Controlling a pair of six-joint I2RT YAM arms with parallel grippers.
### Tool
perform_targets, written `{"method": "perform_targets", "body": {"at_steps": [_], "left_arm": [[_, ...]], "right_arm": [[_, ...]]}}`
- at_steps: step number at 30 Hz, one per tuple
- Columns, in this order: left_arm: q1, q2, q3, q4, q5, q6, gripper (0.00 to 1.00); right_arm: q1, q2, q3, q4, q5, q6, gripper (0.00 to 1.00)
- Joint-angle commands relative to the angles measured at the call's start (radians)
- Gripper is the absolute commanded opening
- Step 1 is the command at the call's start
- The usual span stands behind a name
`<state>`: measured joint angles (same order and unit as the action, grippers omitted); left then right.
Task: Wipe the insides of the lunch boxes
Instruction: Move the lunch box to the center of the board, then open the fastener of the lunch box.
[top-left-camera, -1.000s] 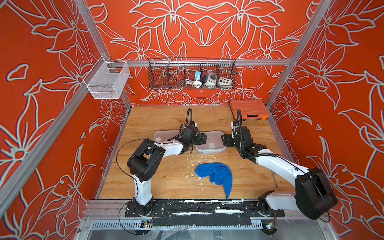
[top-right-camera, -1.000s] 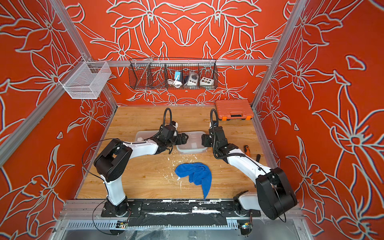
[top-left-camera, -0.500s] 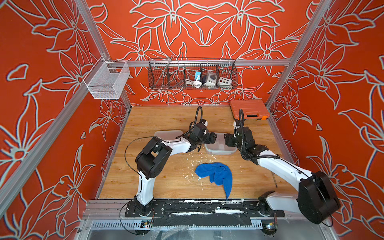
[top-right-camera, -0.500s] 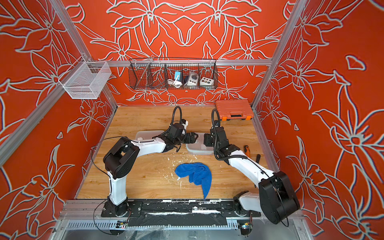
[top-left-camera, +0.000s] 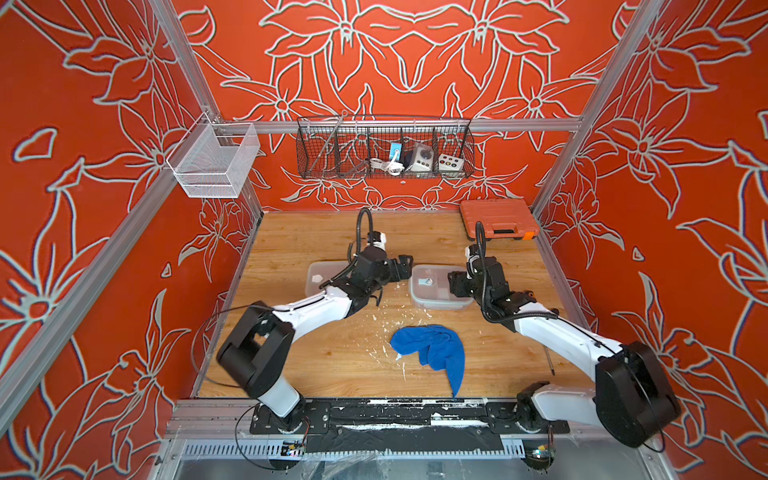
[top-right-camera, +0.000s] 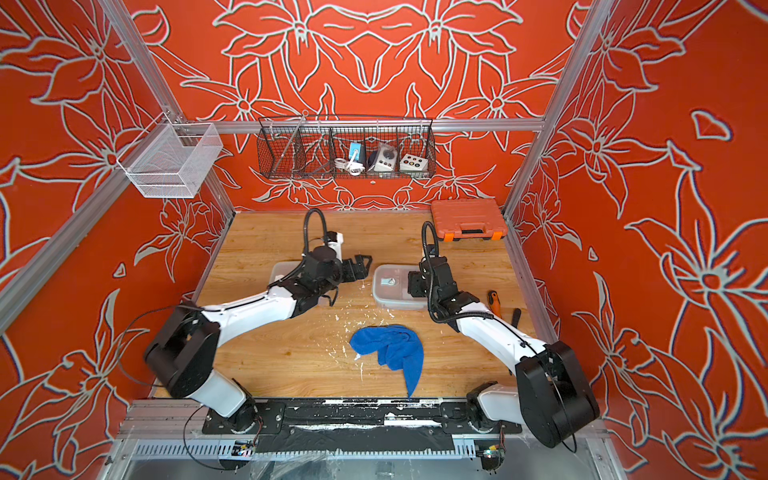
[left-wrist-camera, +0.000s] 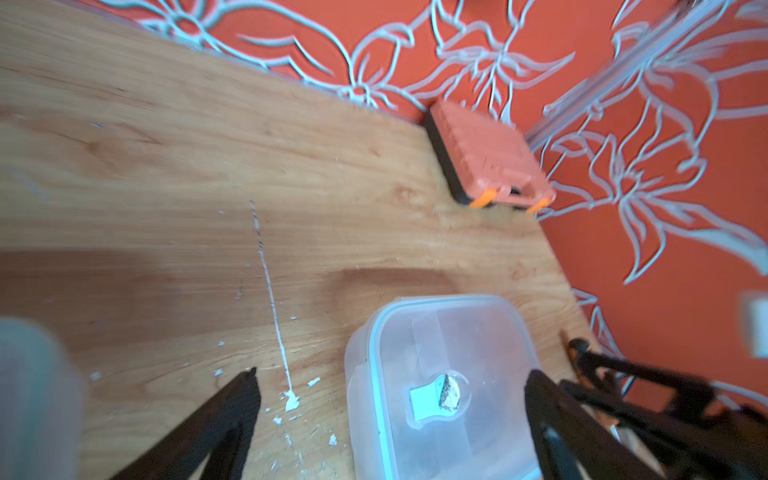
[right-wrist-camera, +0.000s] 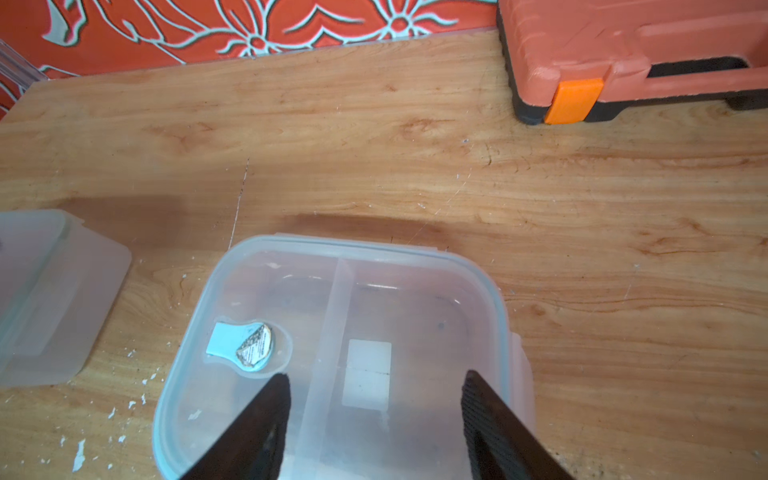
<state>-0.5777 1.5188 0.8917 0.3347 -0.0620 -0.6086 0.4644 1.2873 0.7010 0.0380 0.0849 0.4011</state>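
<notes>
Since a second ago your left gripper (top-left-camera: 405, 266) has swung toward the right arm and back. The divided box (top-left-camera: 428, 286) has slid toward that arm, away from the second box (top-left-camera: 324, 274), and bare table (top-left-camera: 311, 353) now lies between them.

In both top views the left jaws stand wide apart just beside the divided box, holding nothing. Your right gripper (top-left-camera: 455, 284) hovers over that box's far end, much where it was. The cloth (top-left-camera: 432, 349) lies untouched, nearer the robot's base.

The left wrist view is blurred. The left gripper (left-wrist-camera: 390, 374) has its fingers spread, with the box's (left-wrist-camera: 440, 353) near edge below them and nothing clamped.

In the right wrist view the right gripper (right-wrist-camera: 376, 376) has its jaws partly apart above the lid (right-wrist-camera: 415, 299), on either side of the divider. They grip nothing, and you cannot tell whether they touch the lid.

The boxes are now separated, but the lid looks still on, so wiping has likely not begun. You probably need the lid off and the cloth in hand.
</notes>
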Motion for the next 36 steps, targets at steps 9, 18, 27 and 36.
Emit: {"method": "perform_targets", "body": {"at_steps": [9, 18, 27, 36], "left_arm": [[-0.018, -0.253, -0.369, 0.174, 0.007, -0.304, 0.98], [-0.09, -0.24, -0.45, 0.296, -0.01, -0.428, 0.98], [-0.122, -0.147, -0.471, 0.435, 0.012, -0.528, 0.98], [-0.15, 0.04, -0.433, 0.632, 0.028, -0.623, 0.98]], "right_arm": [[0.021, 0.016, -0.017, 0.011, -0.022, -0.036, 0.68], [0.056, 0.083, 0.011, 0.017, 0.013, -0.043, 0.68], [0.078, 0.095, -0.011, 0.049, 0.055, -0.027, 0.68], [0.082, 0.13, -0.025, 0.077, 0.081, -0.011, 0.68]]}}
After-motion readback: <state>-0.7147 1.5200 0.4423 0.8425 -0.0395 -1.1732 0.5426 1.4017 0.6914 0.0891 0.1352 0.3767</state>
